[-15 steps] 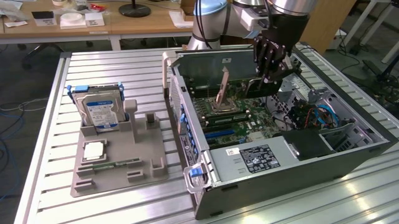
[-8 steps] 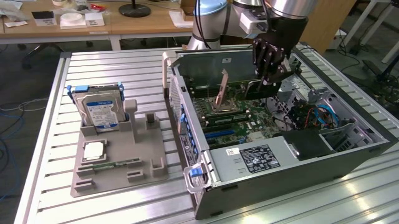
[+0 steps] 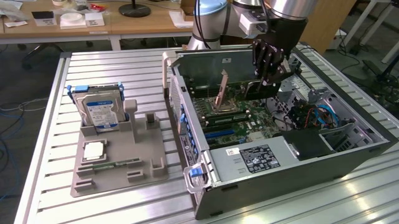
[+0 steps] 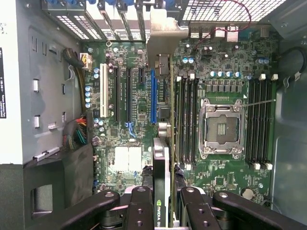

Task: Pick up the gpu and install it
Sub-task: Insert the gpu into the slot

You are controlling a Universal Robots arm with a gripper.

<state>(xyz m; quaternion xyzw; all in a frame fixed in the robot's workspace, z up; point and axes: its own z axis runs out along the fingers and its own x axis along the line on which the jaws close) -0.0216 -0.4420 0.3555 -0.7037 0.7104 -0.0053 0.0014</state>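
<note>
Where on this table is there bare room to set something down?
Bare table beyond the hard drive, and the strip in front of the grey holder. Crowded inside the computer case, where the gripper holds the graphics card.

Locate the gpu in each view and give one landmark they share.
Exterior view: gpu is gripped by the hand inside the open case, at its end far from the camera.
Wrist view: gpu is edge-on between the fingers of the hand, running alongside the blue slot.
Shared landmark: CPU socket.
</note>
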